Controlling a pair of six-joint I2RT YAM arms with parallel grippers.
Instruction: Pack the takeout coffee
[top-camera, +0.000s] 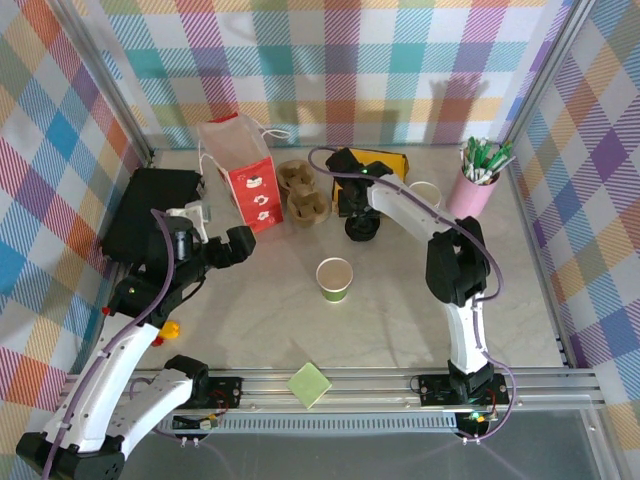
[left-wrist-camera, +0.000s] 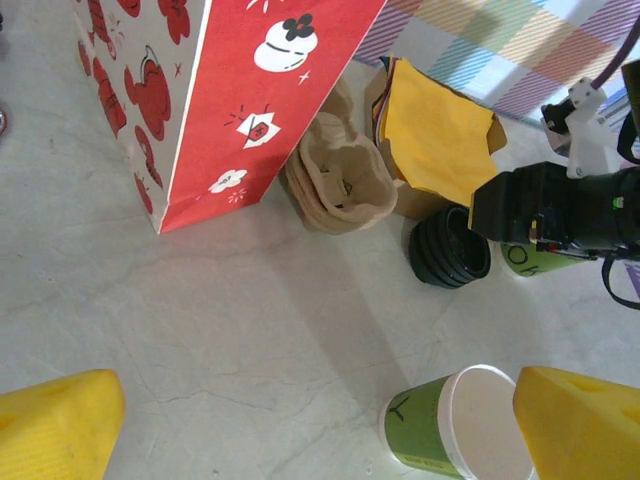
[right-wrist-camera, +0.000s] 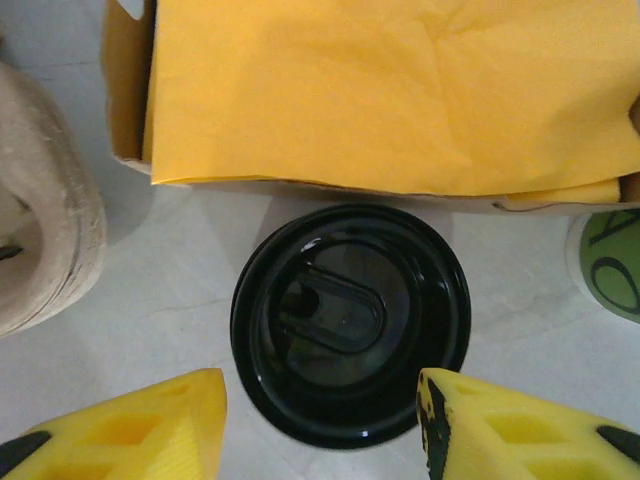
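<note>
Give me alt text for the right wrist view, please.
A round black lid lies on the pale table, between the yellow fingers of the open right gripper. Beyond it sits a box of yellow napkins; a tan pulp carrier is at left, a green cup edge at right.

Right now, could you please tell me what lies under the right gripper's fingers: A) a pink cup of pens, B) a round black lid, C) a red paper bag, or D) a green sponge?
B: in the right wrist view the black lid sits framed by the open fingers of the right gripper.
</note>
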